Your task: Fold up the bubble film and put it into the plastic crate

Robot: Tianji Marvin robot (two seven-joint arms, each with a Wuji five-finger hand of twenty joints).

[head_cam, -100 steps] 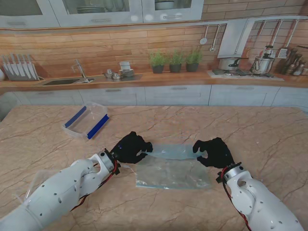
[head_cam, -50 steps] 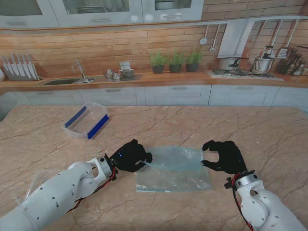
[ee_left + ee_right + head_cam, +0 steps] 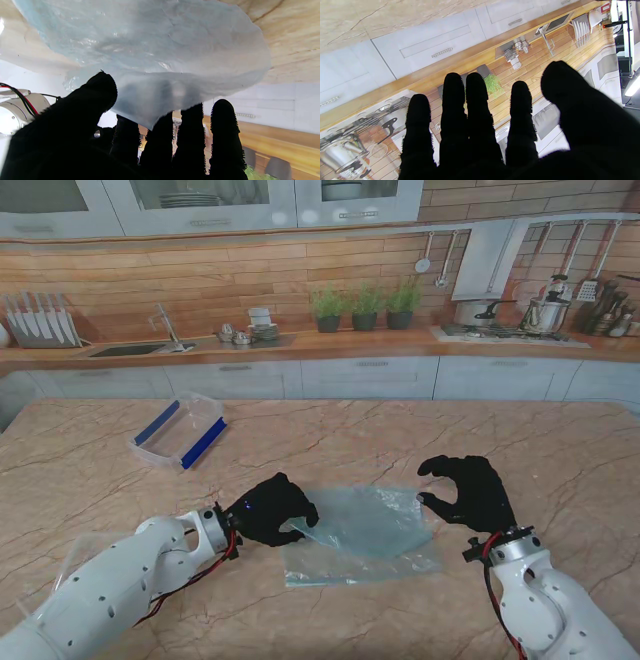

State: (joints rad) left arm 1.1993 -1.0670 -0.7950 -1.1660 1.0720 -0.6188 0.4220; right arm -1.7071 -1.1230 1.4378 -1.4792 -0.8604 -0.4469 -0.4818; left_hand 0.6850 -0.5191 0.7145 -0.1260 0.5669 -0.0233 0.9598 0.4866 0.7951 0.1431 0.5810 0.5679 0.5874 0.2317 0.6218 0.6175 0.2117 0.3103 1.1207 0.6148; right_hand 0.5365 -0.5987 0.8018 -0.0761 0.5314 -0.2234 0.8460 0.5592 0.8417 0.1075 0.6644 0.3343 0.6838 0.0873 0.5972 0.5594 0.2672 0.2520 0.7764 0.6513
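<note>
Since the earlier frames, the near left edge of the bubble film [image 3: 365,530] has been carried farther across by the left hand [image 3: 272,509], so that a flap is now draped over the lower layer, and the right hand [image 3: 470,492] has been released from the film and raised.

From the stand's view, the film is seen lying on the marble surface [image 3: 520,445] between the two hands, partly folded, with its upper flap raised at the left and a strip of the lower layer left showing nearer to me. The left hand's fingers are closed on the film's left edge. The right hand is held just beside the film's right edge, apart from it, its fingers spread and curled around nothing. The plastic crate [image 3: 180,432], clear with blue sides, is seen well apart from the film, farther from me and to the left.

Through the left wrist camera, the pale blue film [image 3: 155,55] is shown pinched between the thumb and the fingers [image 3: 190,135] of the left hand [image 3: 105,150].

Through the right wrist camera, the right hand [image 3: 495,140] is shown with its fingers [image 3: 452,105] extended and nothing held; kitchen cabinets and the wooden counter are seen past them.
</note>
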